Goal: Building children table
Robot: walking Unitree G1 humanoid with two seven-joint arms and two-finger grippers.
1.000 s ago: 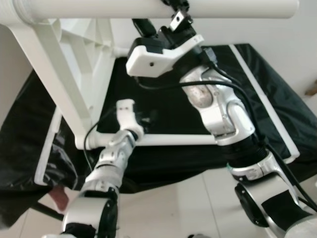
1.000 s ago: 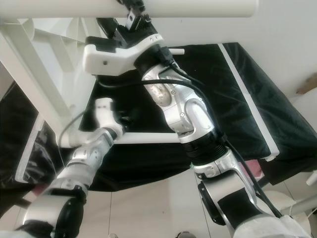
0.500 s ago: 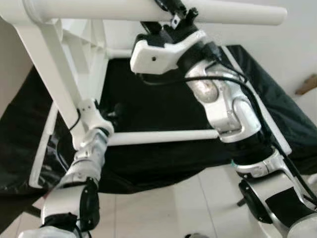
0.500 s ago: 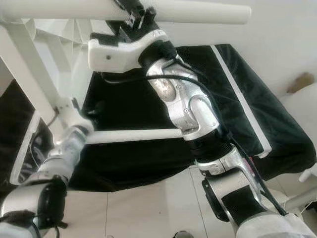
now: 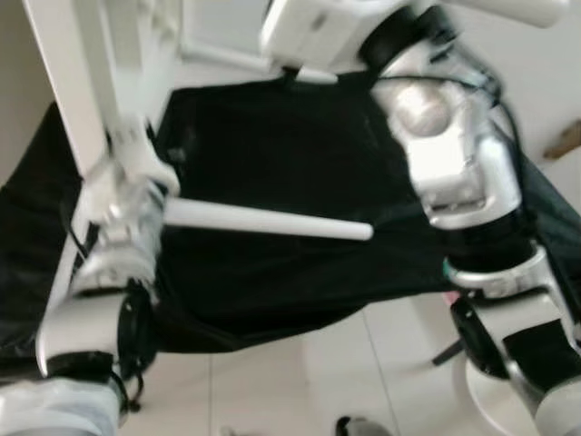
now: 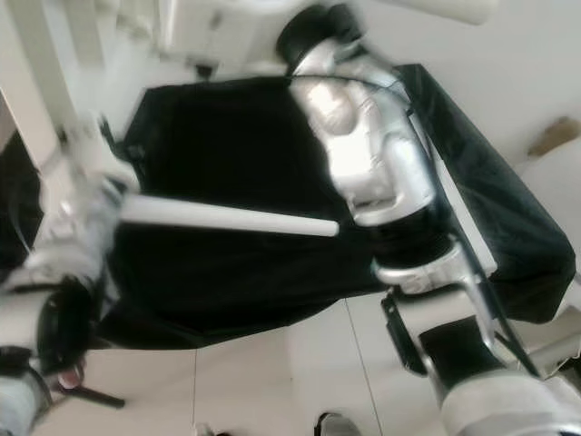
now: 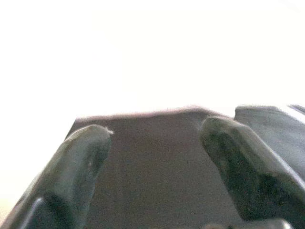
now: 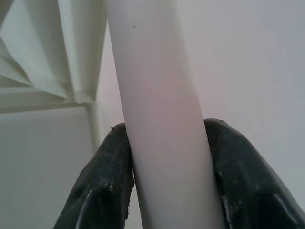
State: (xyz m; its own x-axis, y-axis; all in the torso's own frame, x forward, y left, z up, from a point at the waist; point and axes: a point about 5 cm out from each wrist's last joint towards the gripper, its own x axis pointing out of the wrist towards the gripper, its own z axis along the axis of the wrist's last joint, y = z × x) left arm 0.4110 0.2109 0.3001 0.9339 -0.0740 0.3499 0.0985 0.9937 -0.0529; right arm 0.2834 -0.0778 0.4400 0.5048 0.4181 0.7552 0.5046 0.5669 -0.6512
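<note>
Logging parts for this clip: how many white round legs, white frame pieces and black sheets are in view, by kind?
White round legs: 3 (lower leg; upper leg in right gripper; another at the back)
White frame: 1
Black sheet: 1
Total: 5

Right arm (image 5: 454,163) raised high, elbow bent, forearm reaching up. Right gripper (image 8: 162,191): jaws clamped on both sides of white tube (image 8: 152,95). Left arm (image 5: 104,272) bent upward, wrist up against white leg (image 5: 68,82), blurred. Left gripper (image 7: 155,143): jaws apart, nothing between them.
</note>
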